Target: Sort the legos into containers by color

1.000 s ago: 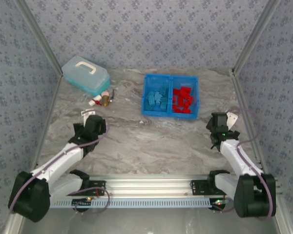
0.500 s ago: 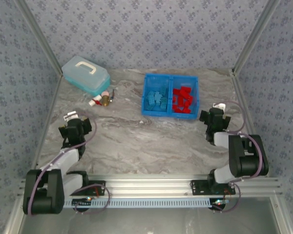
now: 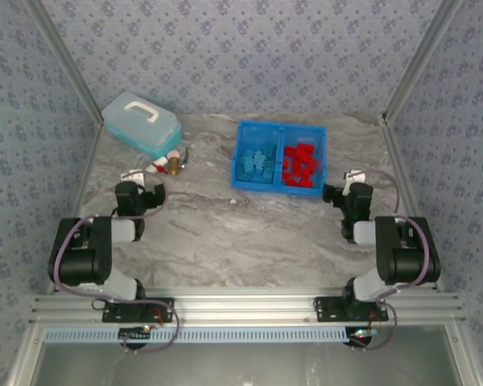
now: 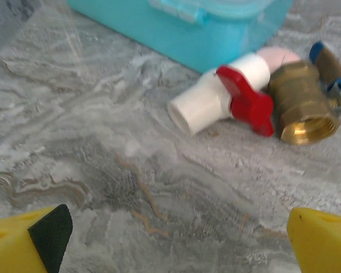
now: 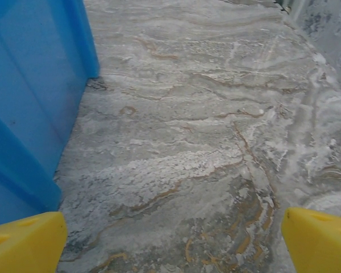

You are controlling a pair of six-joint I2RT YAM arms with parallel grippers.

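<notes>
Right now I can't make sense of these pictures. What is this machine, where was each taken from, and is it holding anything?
These are two robot arms bolted at the near edge of a marble-look table. The wide picture comes from a camera above and behind them; the two close-ups come from a camera on each wrist, the yellow tips at the bottom being fingers. The left gripper and right gripper are both open, holding nothing. On the table: a blue bin with blue legos in its left half and red legos in its right, a pale lidded box, a white-and-red valve and a brass valve.
</notes>
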